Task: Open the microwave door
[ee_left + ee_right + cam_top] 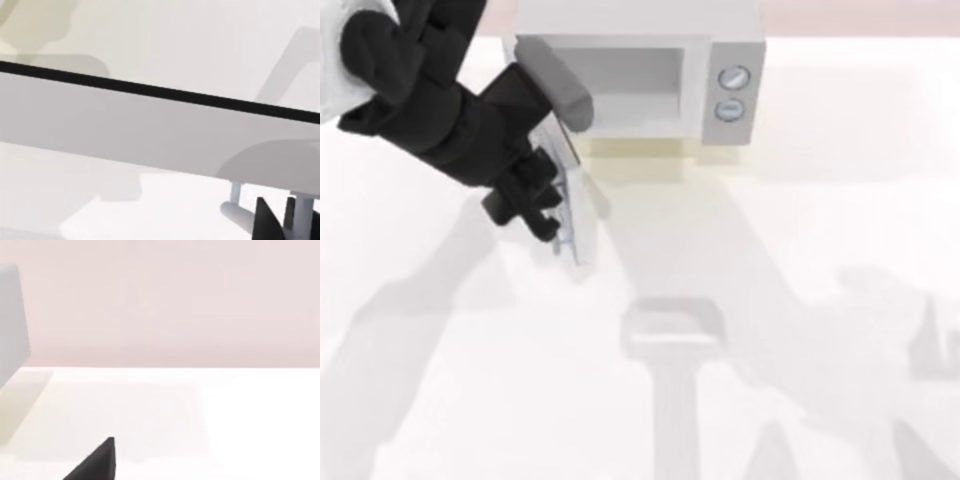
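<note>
The microwave (640,22) stands at the back of the table, its two round knobs (731,92) on the right of its front. The microwave door (565,95) is swung wide open to the left, leaving the cavity (620,85) exposed. My left gripper (552,215) is shut on the door's handle (570,238) at its free end. In the left wrist view the door (150,130) fills the middle as a grey band, with the handle bar (239,215) and my dark fingers (265,225) around it. One right fingertip (100,462) shows in the right wrist view; that arm is outside the top view.
The white table (770,300) spreads in front of the microwave, crossed by arm shadows. A corner of the microwave (10,320) shows in the right wrist view, with a pink wall (175,300) behind the table.
</note>
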